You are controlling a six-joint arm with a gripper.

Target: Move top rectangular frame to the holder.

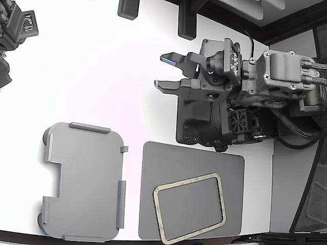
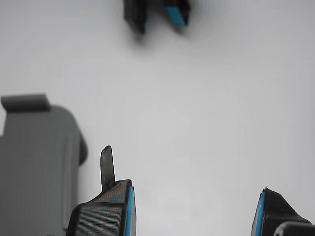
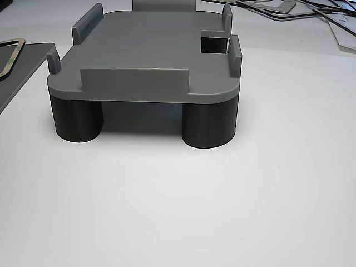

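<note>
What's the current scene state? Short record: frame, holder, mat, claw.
frame: thin cream rectangular frame with green spots, flat on the mat, tilted, untouched
holder: light grey plastic tray with raised edge tabs, nothing on it, at the exterior view's left of the mat
mat: dark grey flat mat, frame near its lower edge in the exterior view
claw: claw open, holding nothing, over bare white table, away from the frame

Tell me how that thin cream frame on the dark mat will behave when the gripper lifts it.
The frame is a thin outline with an open middle, so it probably flexes or droops if lifted by one edge. It looks light. Lying flat on the mat, its edge may be hard to catch.
</note>
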